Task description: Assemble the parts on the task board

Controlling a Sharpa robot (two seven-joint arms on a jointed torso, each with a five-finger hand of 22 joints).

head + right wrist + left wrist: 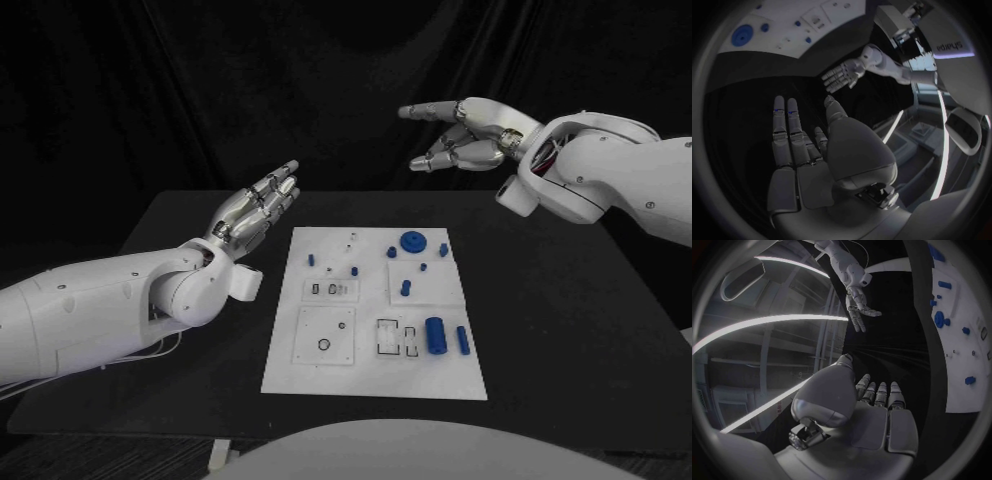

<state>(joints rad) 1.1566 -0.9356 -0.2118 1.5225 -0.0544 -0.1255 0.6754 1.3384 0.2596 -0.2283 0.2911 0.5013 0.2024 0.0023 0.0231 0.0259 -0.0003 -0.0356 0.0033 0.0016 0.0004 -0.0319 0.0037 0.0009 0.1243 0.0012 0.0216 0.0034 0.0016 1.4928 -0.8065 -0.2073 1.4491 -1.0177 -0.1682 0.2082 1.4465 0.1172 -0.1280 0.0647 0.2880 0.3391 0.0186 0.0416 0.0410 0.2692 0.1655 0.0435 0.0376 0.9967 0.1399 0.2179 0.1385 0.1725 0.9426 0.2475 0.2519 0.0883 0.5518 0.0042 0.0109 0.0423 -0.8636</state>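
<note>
The white task board [289, 375] lies flat in the middle of the black table. Small blue parts rest on it: a round disc [413, 240] near its far edge, a cylinder [434, 331] and a ribbed pin [463, 340] toward the near right. My left hand [257, 210] hovers above the table left of the board, fingers stretched out and apart, holding nothing. My right hand [464, 132] is raised high beyond the table's far edge, fingers extended and loosely curved, empty. The disc [939, 319] and board [957, 390] appear in the left wrist view, the disc [742, 36] also in the right wrist view.
The black table [562, 300] has bare room on both sides of the board. A black curtain hangs behind it. Several white square insets and slots [326, 333] sit on the board's near half.
</note>
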